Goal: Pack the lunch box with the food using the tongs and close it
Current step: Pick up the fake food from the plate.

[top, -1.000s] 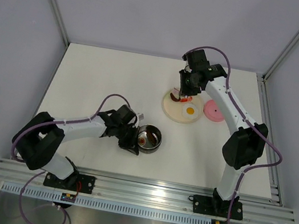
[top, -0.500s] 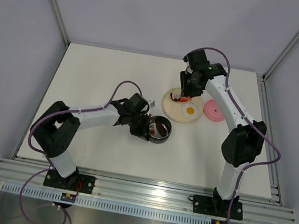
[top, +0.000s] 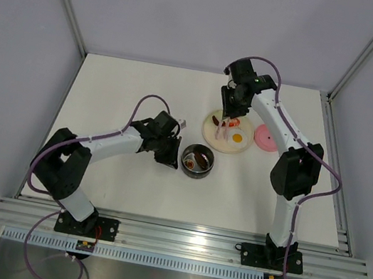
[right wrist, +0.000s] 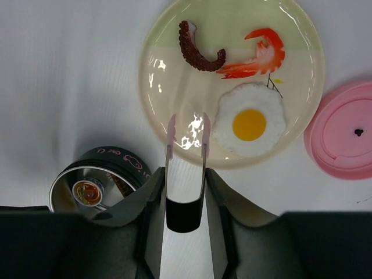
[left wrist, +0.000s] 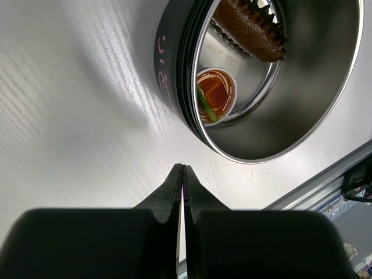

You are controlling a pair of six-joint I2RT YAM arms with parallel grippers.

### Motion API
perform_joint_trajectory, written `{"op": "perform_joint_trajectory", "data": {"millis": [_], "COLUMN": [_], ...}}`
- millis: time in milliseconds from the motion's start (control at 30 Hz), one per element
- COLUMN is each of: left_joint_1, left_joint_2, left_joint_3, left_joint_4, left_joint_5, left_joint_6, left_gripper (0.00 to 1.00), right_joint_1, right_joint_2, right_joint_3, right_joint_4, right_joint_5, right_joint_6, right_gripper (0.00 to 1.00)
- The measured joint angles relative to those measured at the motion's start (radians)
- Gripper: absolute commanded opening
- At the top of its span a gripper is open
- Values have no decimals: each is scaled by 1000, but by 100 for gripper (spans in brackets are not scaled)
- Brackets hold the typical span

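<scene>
The steel lunch box [top: 197, 161] [left wrist: 290, 110] [right wrist: 96, 174] stands just below and left of the cream plate [top: 210, 136] [right wrist: 165, 87]. Inside it lie a brown piece [left wrist: 250, 26] and a small round brown-red piece [left wrist: 215, 93] [right wrist: 87, 190]. My left gripper [top: 168, 156] [left wrist: 183, 169] is shut and empty, just left of the box. My right gripper [top: 227, 120] [right wrist: 184, 172] holds the pink tongs [right wrist: 203, 145], whose spread tips hover empty over the plate. On the plate lie a dark red curved piece [right wrist: 196, 53], a shrimp [right wrist: 258, 55] and a fried egg [top: 237, 139] [right wrist: 250, 124].
The pink lid [top: 266, 138] [right wrist: 343, 131] lies flat on the table right of the plate. Grey walls enclose the white table on three sides, and an aluminium rail runs along its near edge.
The left arm slid the lunch box up and right toward the plate, then drew back slightly. The tongs in the right gripper spread wider over the plate.
</scene>
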Motion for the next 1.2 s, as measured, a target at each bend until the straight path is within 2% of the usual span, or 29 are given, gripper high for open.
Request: {"op": "perform_joint_trajectory", "data": {"millis": [67,133,433,767,933,1200], "left_joint_1": [0,0,0,0,0,0], "left_joint_2": [-2,-4,-43,-80,-82,-82], "left_joint_3": [1,6,21,45,45,45], "left_joint_4": [-2,-12,-55,-98,-112,-117], "left_joint_5": [0,0,-24,-73,-85,-93], "left_joint_6": [6,11,25,43,45,45], "left_gripper": [0,0,0,0,0,0], "right_joint_1": [0,0,0,0,0,0], "right_joint_2": [0,0,-10,-132,-130,-85], "right_joint_3": [13,26,13,-164,-168,-153], "right_joint_4": [-2,-3,65,293,364,382], "right_joint_5": [-20,-35,-54,-74,-74,-64], "right_joint_6": [-1,-2,-2,-38,-81,-131], "right_gripper": [30,29,30,36,37,37]}}
